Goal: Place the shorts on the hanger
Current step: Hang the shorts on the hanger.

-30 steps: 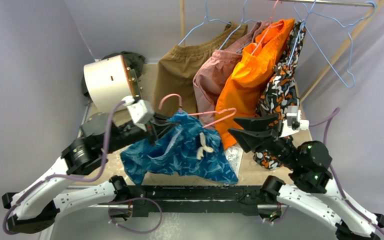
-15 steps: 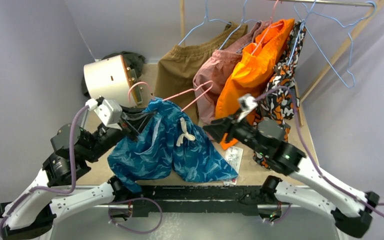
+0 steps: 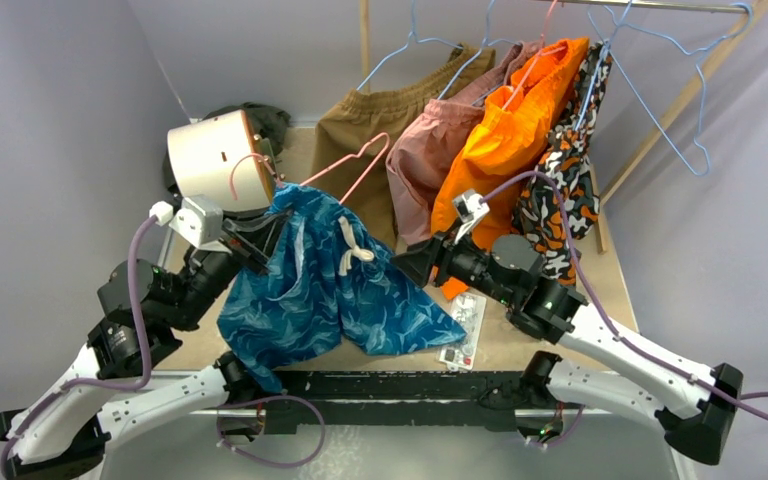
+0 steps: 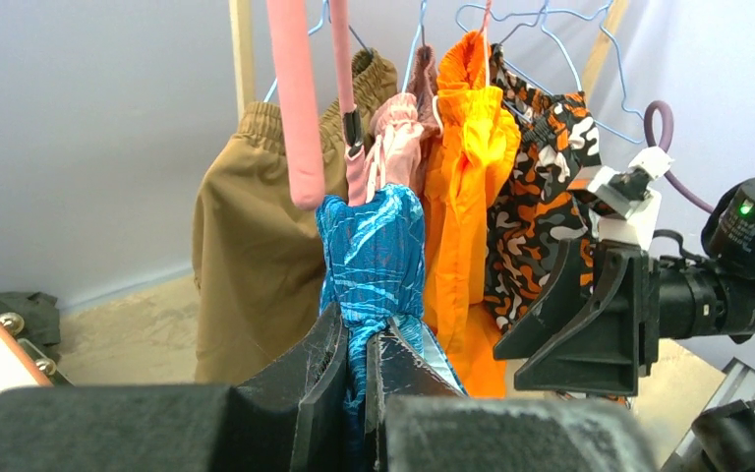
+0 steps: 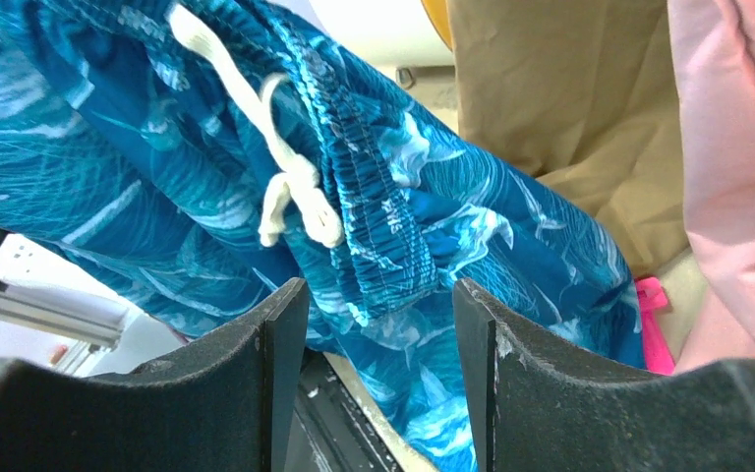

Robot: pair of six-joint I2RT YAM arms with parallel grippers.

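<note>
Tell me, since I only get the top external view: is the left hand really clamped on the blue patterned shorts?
Observer: Yes. The left wrist view shows the left hand shut on a bunched fold of the shorts.
Operator: What sits above that fold?
Observer: The pink hanger rises just above it, and the fabric appears to meet its wire.
Operator: And the other arm?
Observer: The right hand is open; the right wrist view shows the waistband's end ahead of the gap between its fingers and the white drawstring bow beyond the left fingertip.

behind shorts (image 3: pixel 330 290): brown shorts (image 3: pixel 355 150), pink shorts (image 3: pixel 425 165), orange shorts (image 3: pixel 505 140) hang close, blocked
behind-left of shorts: white drum (image 3: pixel 210 160) close
right of shorts: right gripper (image 3: pixel 405 268) close, jaws apart
</note>
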